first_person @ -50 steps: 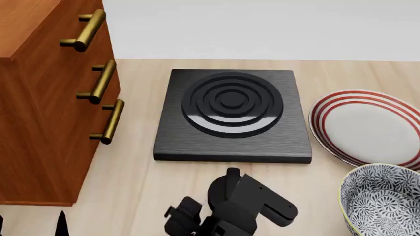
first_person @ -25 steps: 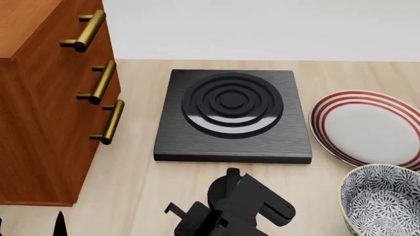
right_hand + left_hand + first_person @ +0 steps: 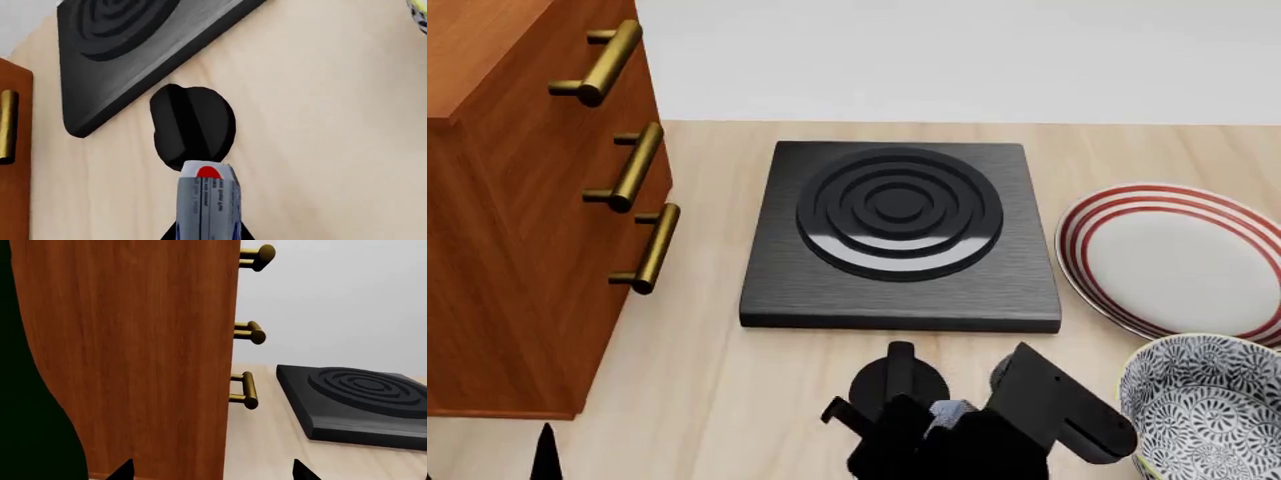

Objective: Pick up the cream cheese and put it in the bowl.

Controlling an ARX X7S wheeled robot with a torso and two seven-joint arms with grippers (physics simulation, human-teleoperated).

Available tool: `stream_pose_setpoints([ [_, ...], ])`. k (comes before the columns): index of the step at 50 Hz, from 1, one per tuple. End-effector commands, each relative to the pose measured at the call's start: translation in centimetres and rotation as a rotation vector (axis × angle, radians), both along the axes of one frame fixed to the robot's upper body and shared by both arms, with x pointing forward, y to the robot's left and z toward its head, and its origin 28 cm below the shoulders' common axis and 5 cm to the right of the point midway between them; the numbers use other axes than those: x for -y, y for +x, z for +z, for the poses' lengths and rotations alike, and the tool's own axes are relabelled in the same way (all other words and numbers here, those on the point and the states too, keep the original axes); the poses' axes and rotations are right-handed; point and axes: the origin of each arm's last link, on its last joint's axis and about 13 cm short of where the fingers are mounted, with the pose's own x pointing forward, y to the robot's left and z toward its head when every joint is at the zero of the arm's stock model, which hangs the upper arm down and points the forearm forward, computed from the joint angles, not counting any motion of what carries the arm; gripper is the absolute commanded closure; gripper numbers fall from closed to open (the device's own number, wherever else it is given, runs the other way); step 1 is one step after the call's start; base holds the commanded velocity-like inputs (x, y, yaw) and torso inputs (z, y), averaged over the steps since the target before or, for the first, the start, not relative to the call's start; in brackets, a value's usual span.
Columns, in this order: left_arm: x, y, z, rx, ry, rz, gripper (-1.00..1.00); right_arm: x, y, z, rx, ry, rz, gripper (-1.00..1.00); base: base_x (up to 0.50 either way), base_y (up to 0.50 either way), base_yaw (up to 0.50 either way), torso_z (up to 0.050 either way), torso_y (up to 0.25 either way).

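wooden cabinet (image 3: 507,220) with brass handles (image 3: 641,165) at 9 o'clock. left gripper (image 3: 547,450): only tips in view, can't tell if open or closed. black burner plate (image 3: 897,232) at 12 o'clock. right gripper (image 3: 941,425) at 6 o'clock is clamped on the cream cheese (image 3: 205,202), held off the table (image 3: 721,380), black knob (image 3: 192,125) just ahead. red-ringed plate (image 3: 1174,260) at 3 o'clock. bowl (image 3: 1208,405) at 4 o'clock, apart from the box.
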Motion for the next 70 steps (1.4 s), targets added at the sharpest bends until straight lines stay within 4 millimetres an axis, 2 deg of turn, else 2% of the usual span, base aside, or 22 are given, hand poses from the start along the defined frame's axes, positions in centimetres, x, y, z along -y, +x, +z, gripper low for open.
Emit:
stream_pose_setpoints([
  [1,0.0,0.2,0.2,-0.002,0.0,0.007,-1.0,2.8,-2.7,3.4,0.244,-0.067,-0.06,1.0,0.0,0.0,0.0,0.0,0.0],
  [8,0.1,0.1,0.2,-0.001,-0.004,0.0,-1.0,3.7,-3.8,5.5,0.357,-0.102,-0.021,1.0,0.0,0.0,0.0,0.0,0.0],
  [10,0.1,0.0,0.3,0.001,-0.004,0.0,-1.0,4.0,-4.4,6.0,0.459,-0.171,0.008,1.0,0.0,0.0,0.0,0.0,0.0],
  [11,0.1,0.1,0.3,0.001,-0.003,0.001,-1.0,4.2,-4.9,6.0,0.594,-0.271,0.062,1.0,0.0,0.0,0.0,0.0,0.0],
  [12,0.1,0.2,0.3,0.0,-0.003,0.007,-1.0,4.3,-5.6,6.1,0.65,-0.212,0.16,1.0,0.0,0.0,0.0,0.0,0.0],
  [13,0.1,0.3,0.3,-0.001,-0.005,0.015,-1.0,4.5,-5.7,6.0,0.593,-0.245,0.164,1.0,0.0,0.0,0.0,0.0,0.0],
  [14,0.1,0.3,0.3,-0.004,-0.01,0.009,-1.0,4.7,-6.2,6.3,0.692,-0.217,0.201,1.0,0.0,0.0,0.0,0.0,0.0],
  [19,0.2,0.4,0.1,-0.007,-0.006,0.005,-1.0,5.6,-6.6,7.2,0.787,-0.256,0.21,1.0,0.0,0.0,0.0,0.0,0.0],
  [24,0.3,0.4,0.2,-0.007,-0.007,0.0,-1.0,7.1,-6.5,8.8,0.836,-0.261,0.188,1.0,0.0,0.0,0.0,0.0,0.0],
  [28,0.4,0.3,0.2,-0.005,-0.002,0.0,-1.0,7.9,-6.0,9.2,0.835,-0.34,0.211,1.0,0.0,0.0,0.0,0.0,0.0],
  [39,0.4,0.4,0.2,-0.001,-0.005,-0.005,-1.0,10.4,-4.2,11.2,0.828,-0.391,0.169,1.0,0.0,0.0,0.0,0.0,0.0],
  [47,0.4,0.6,0.1,-0.003,-0.002,-0.006,-1.0,12.4,-2.6,12.3,0.788,-0.451,0.065,1.0,0.0,0.0,0.0,0.0,0.0],
  [53,0.4,0.7,-0.2,-0.004,-0.002,-0.007,-1.0,13.9,-1.1,12.1,0.709,-0.487,0.026,1.0,0.0,0.0,0.0,0.0,0.0],
  [61,0.3,0.8,-0.1,-0.004,-0.003,-0.006,-1.0,15.2,-0.2,11.4,0.658,-0.492,0.003,1.0,0.0,0.0,0.0,0.0,0.0],
  [63,0.3,0.8,-0.5,-0.003,-0.002,-0.006,-1.0,15.3,-0.1,11.0,0.642,-0.494,0.016,1.0,0.0,0.0,0.0,0.0,0.0],
  [70,0.4,0.8,0.1,0.0,0.001,-0.005,-1.0,15.2,-0.6,10.2,0.606,-0.527,0.065,1.0,0.0,0.0,0.0,0.0,0.001],
])
